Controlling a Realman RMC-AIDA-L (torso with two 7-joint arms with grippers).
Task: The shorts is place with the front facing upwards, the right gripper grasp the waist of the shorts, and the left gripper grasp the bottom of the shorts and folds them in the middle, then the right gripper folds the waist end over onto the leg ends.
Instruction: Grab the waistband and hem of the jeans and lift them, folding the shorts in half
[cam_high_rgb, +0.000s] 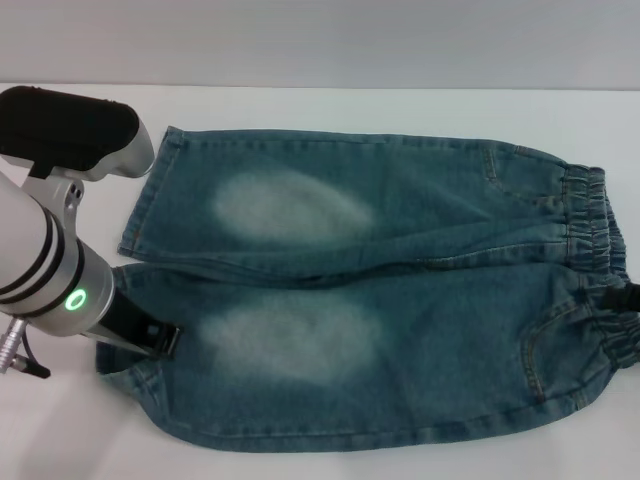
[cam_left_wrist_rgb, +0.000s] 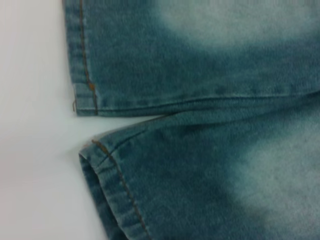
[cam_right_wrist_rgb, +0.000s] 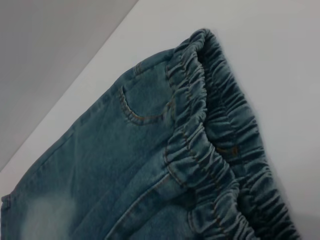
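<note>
The blue denim shorts (cam_high_rgb: 400, 300) lie flat, front up, with a pale patch on each thigh. The gathered waist (cam_high_rgb: 592, 235) is at the right, and the right wrist view shows it close up (cam_right_wrist_rgb: 210, 150) beside a stitched pocket (cam_right_wrist_rgb: 145, 107). The bottom of the shorts is at the left: the far leg's hem (cam_high_rgb: 148, 195) and the near leg's hem (cam_high_rgb: 118, 362). My left gripper (cam_high_rgb: 150, 338) is down on the near leg, just inside its hem. The left wrist view shows both hems (cam_left_wrist_rgb: 82, 60) (cam_left_wrist_rgb: 117, 195) and none of the gripper. Only a black tip of my right gripper (cam_high_rgb: 626, 298) shows, at the waistband.
The shorts rest on a white table (cam_high_rgb: 60, 440). Its far edge meets a grey wall (cam_high_rgb: 320, 40). Bare table lies left of the hems and along the front. My left arm (cam_high_rgb: 40, 250) crosses the table's left side.
</note>
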